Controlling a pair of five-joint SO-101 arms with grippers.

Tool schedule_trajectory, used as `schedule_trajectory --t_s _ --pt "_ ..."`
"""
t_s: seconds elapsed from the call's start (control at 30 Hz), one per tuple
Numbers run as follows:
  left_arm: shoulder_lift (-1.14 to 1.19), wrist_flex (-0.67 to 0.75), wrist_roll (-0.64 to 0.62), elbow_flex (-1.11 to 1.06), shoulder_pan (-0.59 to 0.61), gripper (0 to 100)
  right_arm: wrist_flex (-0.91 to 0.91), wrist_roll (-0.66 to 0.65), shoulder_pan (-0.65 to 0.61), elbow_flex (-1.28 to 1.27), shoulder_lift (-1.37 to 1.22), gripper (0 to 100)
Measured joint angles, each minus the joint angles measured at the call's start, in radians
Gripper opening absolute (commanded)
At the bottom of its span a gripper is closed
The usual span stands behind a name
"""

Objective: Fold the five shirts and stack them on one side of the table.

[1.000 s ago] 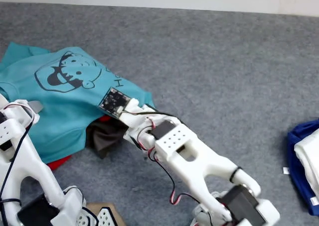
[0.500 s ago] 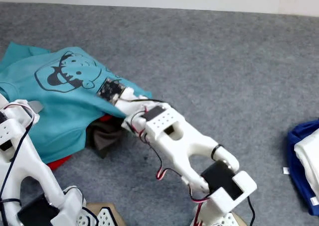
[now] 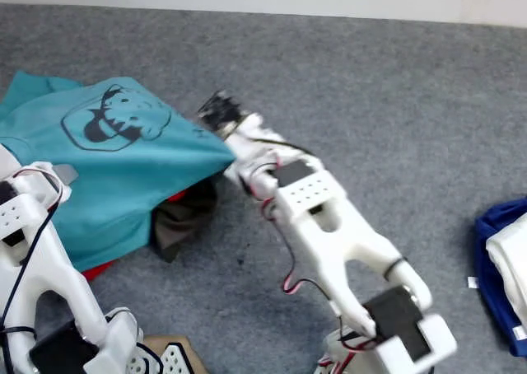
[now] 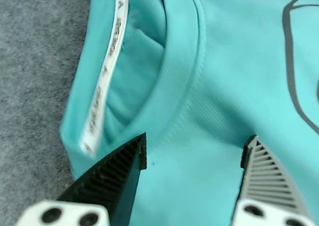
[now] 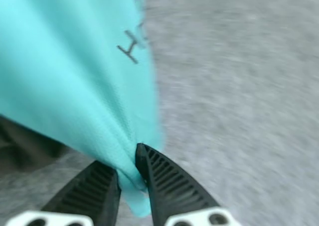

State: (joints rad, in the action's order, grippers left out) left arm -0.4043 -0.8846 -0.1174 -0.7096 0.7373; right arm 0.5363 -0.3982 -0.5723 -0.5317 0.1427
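The right gripper is clamped on the teal shirt, at its edge
The teal shirt lies at the table's left edge, over a dark shirt and a red shirt; the left gripper stands wide open just above its collar. A blue shirt and a white shirt sit at the right edge

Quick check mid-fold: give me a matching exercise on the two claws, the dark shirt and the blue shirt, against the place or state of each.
Things:
1. left claw
2. right claw
3. dark shirt
4. blue shirt

Places or states:
A. at the high view's right edge
B. shut on the teal shirt
C. open over the teal shirt's collar
D. partly under the teal shirt

Pairs: 1-C, 2-B, 3-D, 4-A
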Motion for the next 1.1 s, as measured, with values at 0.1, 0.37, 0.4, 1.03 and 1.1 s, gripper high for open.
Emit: schedule_trajectory --t_s 0.1,0.37,0.4,1.03,1.1 --pt "0.000 0.000 0.000 0.000 -0.018 31 0.000 0.034 0.078 -0.031 0.091 0.7" --pt "0.000 0.000 0.000 0.000 -0.071 31 0.000 0.153 0.319 -0.107 0.308 0.7" --pt "0.000 0.000 0.000 0.000 -0.078 31 0.000 0.166 0.344 -0.114 0.330 0.7" --pt "0.005 0.021 0.000 -0.018 -0.189 31 0.003 0.439 0.635 -0.132 0.434 23.1" --pt "0.006 0.071 0.000 -0.046 -0.229 31 0.025 0.423 0.606 -0.132 0.434 24.6"
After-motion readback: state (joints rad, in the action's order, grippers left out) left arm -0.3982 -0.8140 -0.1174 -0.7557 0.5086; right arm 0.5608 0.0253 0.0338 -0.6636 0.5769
